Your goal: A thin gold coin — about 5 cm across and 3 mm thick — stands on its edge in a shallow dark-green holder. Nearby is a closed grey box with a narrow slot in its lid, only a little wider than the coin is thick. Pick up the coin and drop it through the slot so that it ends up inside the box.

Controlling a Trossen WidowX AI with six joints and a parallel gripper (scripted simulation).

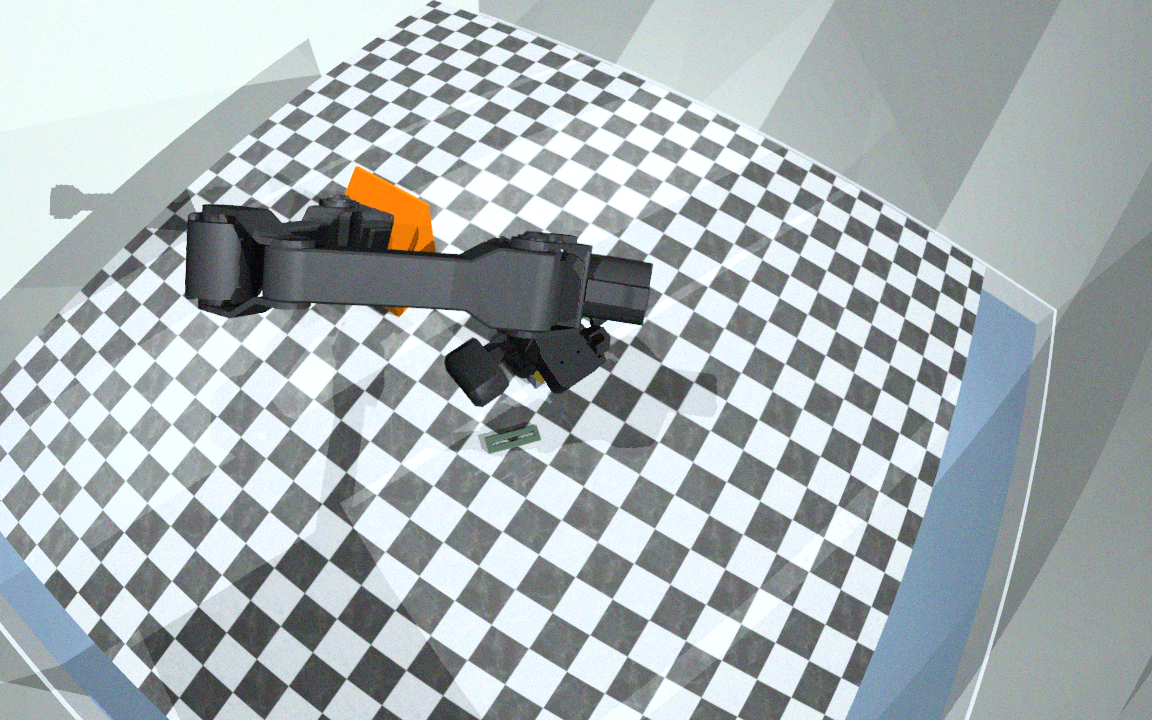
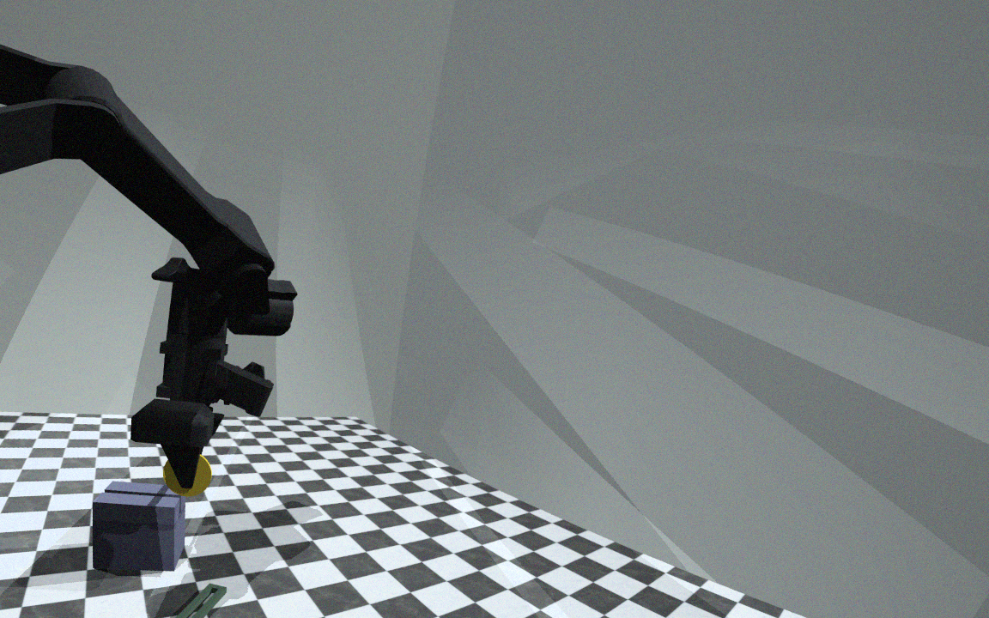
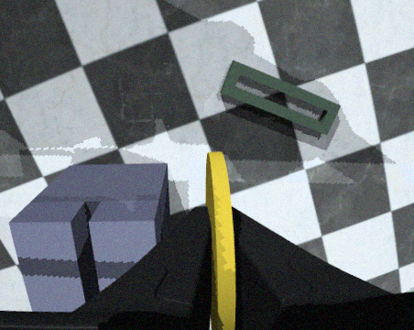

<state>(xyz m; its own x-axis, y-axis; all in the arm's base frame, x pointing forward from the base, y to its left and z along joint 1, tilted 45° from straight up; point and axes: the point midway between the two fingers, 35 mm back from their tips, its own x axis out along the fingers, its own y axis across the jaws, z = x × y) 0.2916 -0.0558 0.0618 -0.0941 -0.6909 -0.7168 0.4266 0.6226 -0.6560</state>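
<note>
The jaws were clamped on the gold coin (image 3: pixel 221 251), held edge-on above the surface (image 3: pixel 280 202); the grey box (image 3: pixel 97 226) sat beside them, the green holder (image 3: pixel 280 98) ahead.

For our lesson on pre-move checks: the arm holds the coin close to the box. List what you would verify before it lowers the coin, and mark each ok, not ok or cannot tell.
1. Thin gold coin gripped edge-on between the black fingers: ok.
2. Dark-green rectangular holder vacated, lying on the checkered floor: ok.
3. Narrow slot in the grey box lid unobstructed: ok.
4. Coin directly above the slot: not ok; it hangs beside the box's right side.
5. Coin plane parallel to the slot: roughly ok.
6. Coin's lower edge above lid height: cannot tell.
</note>
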